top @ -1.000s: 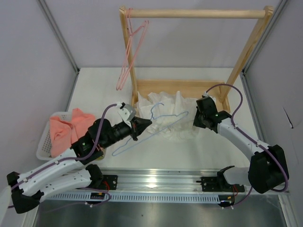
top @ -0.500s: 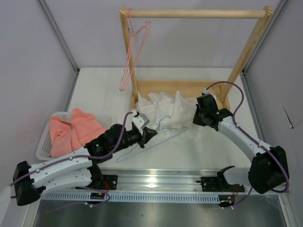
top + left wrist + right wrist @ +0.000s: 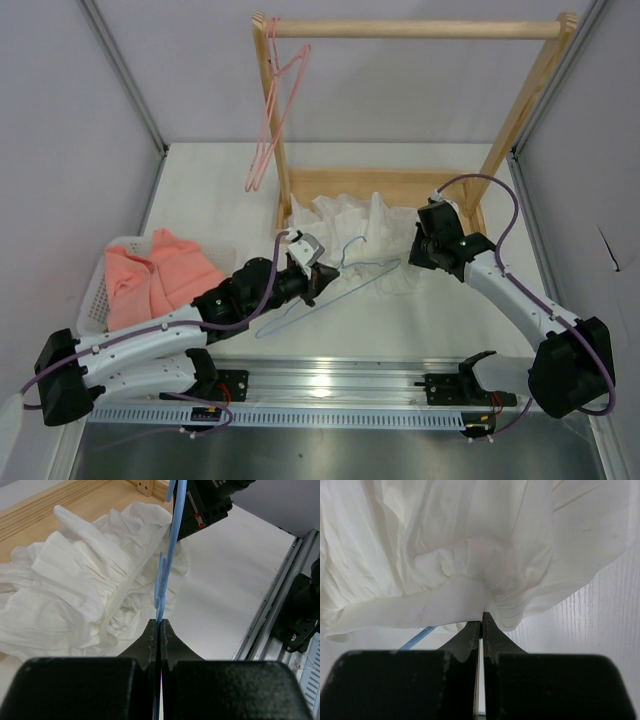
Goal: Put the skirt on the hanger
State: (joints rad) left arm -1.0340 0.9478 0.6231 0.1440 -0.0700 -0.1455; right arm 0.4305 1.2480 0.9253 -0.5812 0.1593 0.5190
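Observation:
The white crinkled skirt (image 3: pixel 350 222) lies bunched on the table in front of the wooden rack's base. My left gripper (image 3: pixel 322 277) is shut on the light-blue wire hanger (image 3: pixel 345 285) and holds it tilted, with its hook (image 3: pixel 350 248) over the skirt's near edge. In the left wrist view the hanger (image 3: pixel 167 555) rises edge-on from my gripper (image 3: pixel 159 622) beside the skirt (image 3: pixel 85 585). My right gripper (image 3: pixel 415 255) is shut on the skirt's right edge. In the right wrist view it (image 3: pixel 481 617) pinches the gathered skirt (image 3: pixel 470 545), with a piece of the hanger (image 3: pixel 417 637) below.
A wooden clothes rack (image 3: pixel 410 30) stands at the back with a pink wire hanger (image 3: pixel 275 110) on its left end. A white basket (image 3: pixel 95 300) with salmon-pink cloth (image 3: pixel 150 275) sits at the left. A metal rail (image 3: pixel 330 385) runs along the near edge.
My left arm has carried the blue hanger to the right, toward the skirt and the right gripper. The right gripper has barely shifted. The pink hanger has swung a little.

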